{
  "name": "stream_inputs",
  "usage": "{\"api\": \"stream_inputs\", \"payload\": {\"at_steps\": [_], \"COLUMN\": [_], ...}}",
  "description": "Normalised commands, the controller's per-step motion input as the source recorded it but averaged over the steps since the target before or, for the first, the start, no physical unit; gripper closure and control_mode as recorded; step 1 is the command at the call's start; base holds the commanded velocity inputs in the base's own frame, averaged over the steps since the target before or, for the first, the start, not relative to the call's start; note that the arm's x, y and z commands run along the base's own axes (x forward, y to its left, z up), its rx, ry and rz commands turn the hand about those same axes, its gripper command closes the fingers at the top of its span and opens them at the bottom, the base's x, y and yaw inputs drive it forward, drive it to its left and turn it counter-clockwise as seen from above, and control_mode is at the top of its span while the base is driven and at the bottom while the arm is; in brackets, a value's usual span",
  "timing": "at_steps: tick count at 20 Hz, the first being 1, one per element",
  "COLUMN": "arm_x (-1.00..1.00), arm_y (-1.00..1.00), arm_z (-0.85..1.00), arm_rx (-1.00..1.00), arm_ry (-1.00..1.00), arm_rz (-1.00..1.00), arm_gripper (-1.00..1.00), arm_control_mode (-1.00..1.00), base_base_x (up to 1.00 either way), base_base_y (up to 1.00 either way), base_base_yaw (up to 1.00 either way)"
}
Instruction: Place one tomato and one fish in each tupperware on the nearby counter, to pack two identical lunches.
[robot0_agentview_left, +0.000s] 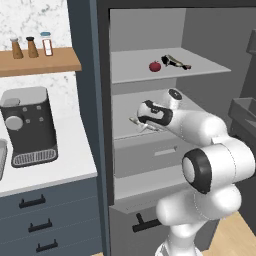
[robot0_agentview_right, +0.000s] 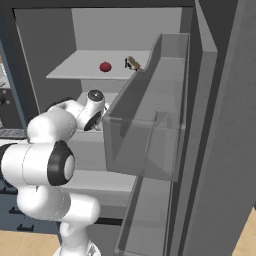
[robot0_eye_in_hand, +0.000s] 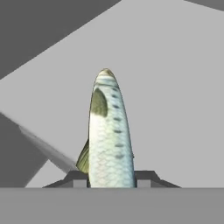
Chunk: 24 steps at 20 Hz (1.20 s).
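Gripper (robot0_eye_in_hand: 111, 180) closed on the fish (robot0_eye_in_hand: 109, 135) — inside the open fridge, over the middle shelf (robot0_agentview_left: 122, 120), one level below the tomato (robot0_agentview_left: 155, 66) — the fish's long axis running straight out from the fingers, pointed end away.

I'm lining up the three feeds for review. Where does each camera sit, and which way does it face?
Left base view: behind-left, facing the open fridge; white arm reaches to the middle shelf.
Right base view: behind-right, past the fridge door bins; arm at left.
Hand view: along the pincer, shut on a fish.
Both base views share the top-shelf tomato.
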Motion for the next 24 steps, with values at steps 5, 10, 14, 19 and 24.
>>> {"api": "stream_inputs", "payload": {"at_steps": [5, 10, 14, 19, 24], "arm_x": [-0.44, -0.77, -1.00, -0.88, -0.95], "arm_y": [-0.08, -0.06, -0.17, -0.27, -0.15], "arm_z": [0.90, 0.60, 0.00, 0.31, 0.79], "arm_rx": [-0.10, -0.07, -0.01, 0.00, -0.01], "arm_ry": [0.20, 0.12, -0.10, 0.00, 0.11], "arm_rz": [0.00, 0.00, 0.00, 0.00, -0.01], "arm_gripper": [1.00, 1.00, 1.00, 1.00, 1.00], "arm_control_mode": [-1.00, -1.00, -1.00, -1.00, -1.00], "base_base_x": [0.00, 0.00, 0.00, 0.00, 0.00], "base_base_y": [0.00, 0.00, 0.00, 0.00, 0.00], "base_base_yaw": [0.00, 0.00, 0.00, 0.00, 0.00]}}
